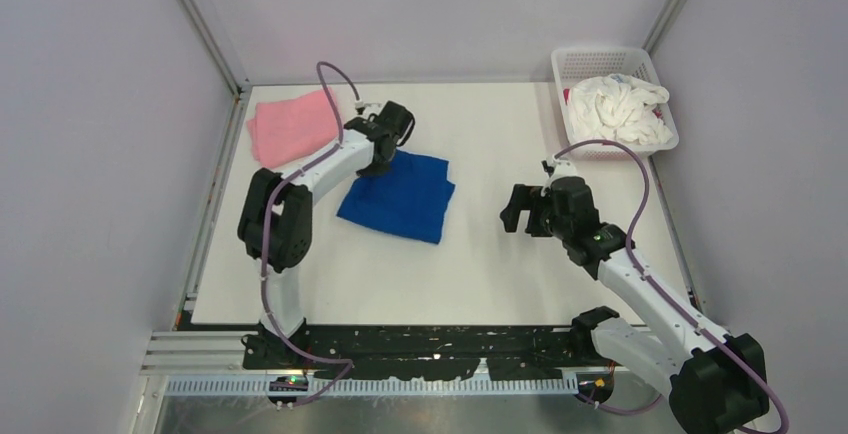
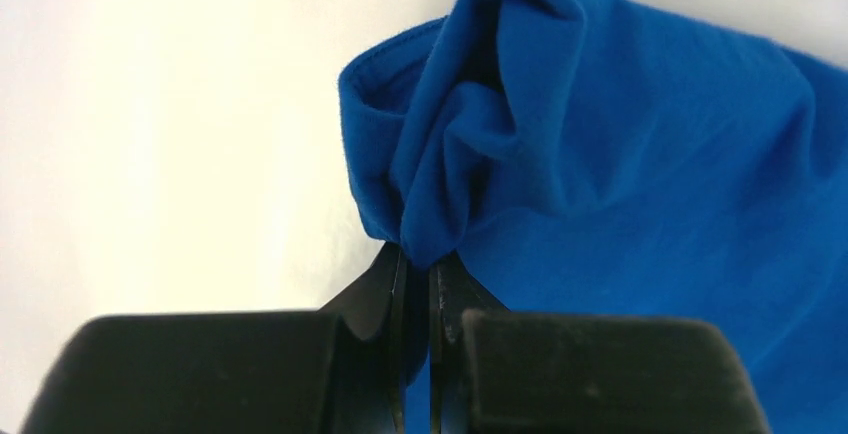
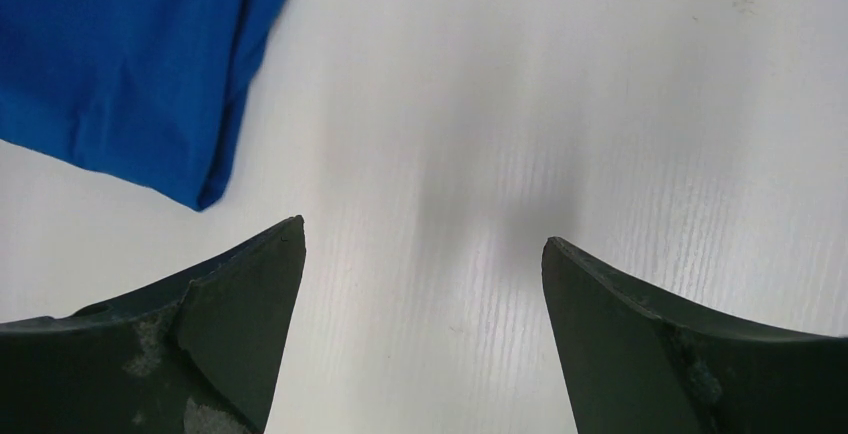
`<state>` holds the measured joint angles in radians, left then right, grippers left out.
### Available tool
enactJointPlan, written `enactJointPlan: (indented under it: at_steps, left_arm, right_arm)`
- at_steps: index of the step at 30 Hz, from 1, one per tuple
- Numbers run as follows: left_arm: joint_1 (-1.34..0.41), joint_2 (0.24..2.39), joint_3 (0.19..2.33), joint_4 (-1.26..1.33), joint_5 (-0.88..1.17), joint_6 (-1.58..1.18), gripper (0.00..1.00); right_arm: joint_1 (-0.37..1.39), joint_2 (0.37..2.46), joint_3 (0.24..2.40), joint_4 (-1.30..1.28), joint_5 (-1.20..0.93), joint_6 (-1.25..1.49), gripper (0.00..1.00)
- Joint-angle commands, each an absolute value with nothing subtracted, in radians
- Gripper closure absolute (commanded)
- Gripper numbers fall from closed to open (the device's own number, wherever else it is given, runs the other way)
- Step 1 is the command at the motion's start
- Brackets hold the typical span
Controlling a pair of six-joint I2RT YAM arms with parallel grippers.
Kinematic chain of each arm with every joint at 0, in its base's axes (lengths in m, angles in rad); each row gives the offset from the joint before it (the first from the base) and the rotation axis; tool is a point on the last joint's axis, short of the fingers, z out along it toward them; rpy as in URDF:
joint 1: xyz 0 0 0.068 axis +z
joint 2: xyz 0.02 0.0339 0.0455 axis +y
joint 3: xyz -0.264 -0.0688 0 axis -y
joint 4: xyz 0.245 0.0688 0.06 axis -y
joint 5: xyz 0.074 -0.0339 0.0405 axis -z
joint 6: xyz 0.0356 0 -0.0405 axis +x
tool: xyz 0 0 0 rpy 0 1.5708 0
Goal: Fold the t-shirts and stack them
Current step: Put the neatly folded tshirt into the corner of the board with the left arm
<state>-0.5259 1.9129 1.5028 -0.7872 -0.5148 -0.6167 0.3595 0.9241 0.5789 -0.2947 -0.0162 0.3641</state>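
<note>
The blue t-shirt is soft knit cloth of a deep royal blue. It lies folded into a rough four-sided pad on the left half of the worktop, a smooth white board with a faint ribbed grain. Its far left corner is drawn up into a puckered bunch with a rolled hem curling over the top. The left tool has its thin black fingers pressed almost together on that bunch, the cloth pinched between them.

The pink t-shirt is plain and light pink, folded into a flat, slightly skewed rectangle. It sits at the far left corner of the worktop, beyond the blue one and apart from it, with the left arm reaching between the two.

The right tool hangs over bare worktop to the right of the blue t-shirt, its fingers spread wide with nothing between them. The fingers are dark, wedge-shaped and scuffed with pale marks. In the right wrist view a doubled, rounded edge of the blue cloth shows at the upper left, clear of the fingers.

One basket, rectangular white plastic mesh, stands at the far right corner of the worktop. It holds a crumpled heap of white cloth, twisted in ropy folds.

By count there are two t-shirts, one basket and two tools.
</note>
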Motion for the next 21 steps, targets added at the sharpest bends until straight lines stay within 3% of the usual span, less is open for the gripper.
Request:
enactJointPlan:
  at_steps: [1, 12, 21]
  left_arm:
    - [-0.482, 2.016, 1.711, -0.920, -0.803, -0.519, 1.00]
    - [-0.357, 2.180, 2.172, -0.895, -0.850, -0.291, 1.00]
    - [-0.281, 2.184, 2.271, -0.737, -0.902, -0.093, 1.00]
  right_arm:
    - [0.356, 0.903, 0.567, -0.277, 0.050, 0.353, 0.05]
    - [0.356, 0.914, 0.553, -0.242, 0.095, 0.356, 0.05]
    - [0.356, 0.942, 0.558, -0.236, 0.133, 0.354, 0.04]
